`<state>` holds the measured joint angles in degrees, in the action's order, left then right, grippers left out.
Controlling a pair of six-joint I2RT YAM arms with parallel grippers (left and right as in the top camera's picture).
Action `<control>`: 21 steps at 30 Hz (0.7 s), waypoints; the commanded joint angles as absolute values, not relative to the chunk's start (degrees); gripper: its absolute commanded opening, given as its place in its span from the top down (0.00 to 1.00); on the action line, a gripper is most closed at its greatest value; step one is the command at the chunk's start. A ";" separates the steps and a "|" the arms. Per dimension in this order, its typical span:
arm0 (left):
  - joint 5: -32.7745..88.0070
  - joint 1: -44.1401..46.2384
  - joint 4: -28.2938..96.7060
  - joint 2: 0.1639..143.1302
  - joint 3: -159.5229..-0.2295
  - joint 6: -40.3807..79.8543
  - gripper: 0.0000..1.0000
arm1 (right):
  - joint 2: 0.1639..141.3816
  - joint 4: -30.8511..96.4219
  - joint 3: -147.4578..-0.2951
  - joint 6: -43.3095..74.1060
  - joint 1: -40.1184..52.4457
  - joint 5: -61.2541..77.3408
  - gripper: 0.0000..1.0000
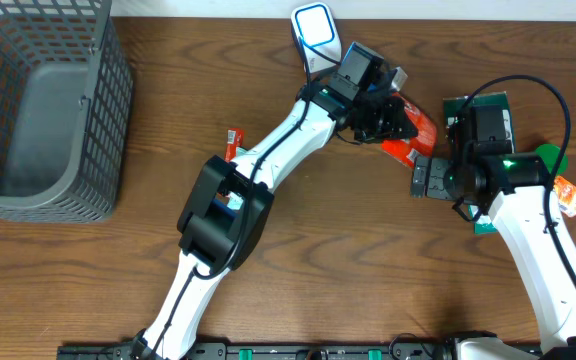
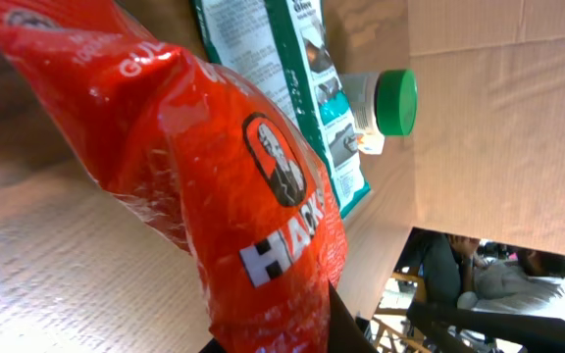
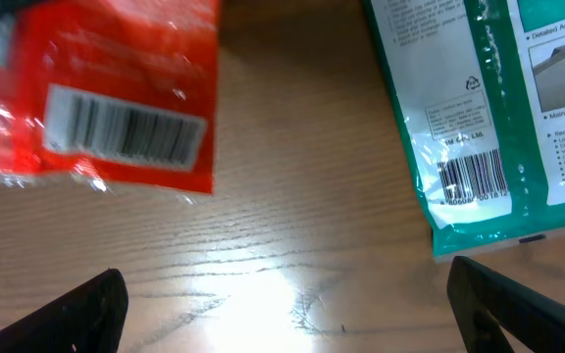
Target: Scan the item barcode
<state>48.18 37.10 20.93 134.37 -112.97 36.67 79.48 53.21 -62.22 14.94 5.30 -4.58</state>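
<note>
The table (image 1: 268,60) is viewed from straight above, with the red packet (image 1: 410,137) right of centre. From the left wrist, the red packet (image 2: 214,167) is seen very close, sideways. From the right wrist, it (image 3: 116,88) is viewed closely from above. A green-and-white packet (image 2: 292,78) (image 3: 488,108) beside it is shared by both wrist views.
</note>
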 commanded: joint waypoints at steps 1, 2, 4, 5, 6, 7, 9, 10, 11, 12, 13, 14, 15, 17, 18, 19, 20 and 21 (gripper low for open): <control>50.17 37.78 20.91 133.21 -113.73 37.19 0.93 | 79.50 50.30 -62.83 17.54 4.95 -3.42 0.01; 50.15 37.82 20.93 133.21 -113.73 37.19 0.93 | 79.37 51.42 -63.13 17.54 4.93 -2.94 0.01; 50.17 37.87 20.95 133.21 -113.71 37.19 0.93 | 78.46 53.89 -65.06 17.04 4.23 -1.65 0.01; 50.17 38.02 20.93 133.21 -113.73 37.19 0.93 | 77.82 55.57 -67.02 15.16 3.62 0.01 0.01; 50.11 38.26 20.80 133.21 -113.71 37.17 0.93 | 77.19 56.88 -69.04 13.04 2.96 1.52 0.01; 50.11 38.48 20.40 133.21 -113.71 37.17 0.92 | 76.51 58.39 -71.72 10.94 2.15 2.59 0.01; 48.73 39.33 19.33 133.25 -113.71 37.19 0.93 | 75.37 61.93 -77.32 9.89 0.27 2.92 0.01; 47.40 39.94 18.55 133.32 -113.71 37.19 0.93 | 74.83 64.10 -80.44 9.98 -0.84 3.14 0.01; 45.89 40.66 17.52 133.34 -113.71 37.19 0.93 | 74.37 66.32 -83.35 9.98 -1.91 3.64 0.01; 44.56 41.34 16.58 133.43 -113.71 37.21 0.93 | 74.04 67.83 -85.10 9.98 -2.59 4.01 0.01; 42.70 42.37 15.05 133.45 -113.71 37.19 0.93 | 73.58 70.08 -87.55 9.98 -3.60 4.43 0.01; 41.21 43.27 13.56 133.53 -113.71 37.21 0.92 | 73.30 71.40 -88.86 9.98 -4.21 4.40 0.01; 39.86 44.27 11.79 133.58 -113.71 37.21 0.92 | 72.86 72.62 -89.97 9.98 -4.80 4.40 0.01; 37.74 46.17 8.51 133.75 -113.71 37.19 0.93 | 72.10 73.30 -90.32 9.96 -5.34 4.40 0.01; 36.29 47.05 7.44 133.75 -113.71 37.19 0.93 | 71.66 73.67 -90.30 9.93 -5.58 4.38 0.01; 34.13 48.12 6.52 133.75 -113.71 37.19 0.92 | 71.42 74.08 -90.32 9.96 -5.65 4.38 0.01; 31.73 49.21 5.85 133.75 -113.71 37.17 0.93 | 71.11 74.56 -90.32 9.96 -5.65 4.40 0.01; 29.71 50.13 5.39 133.75 -113.71 37.17 0.93 | 70.96 74.89 -90.32 9.96 -5.65 4.40 0.01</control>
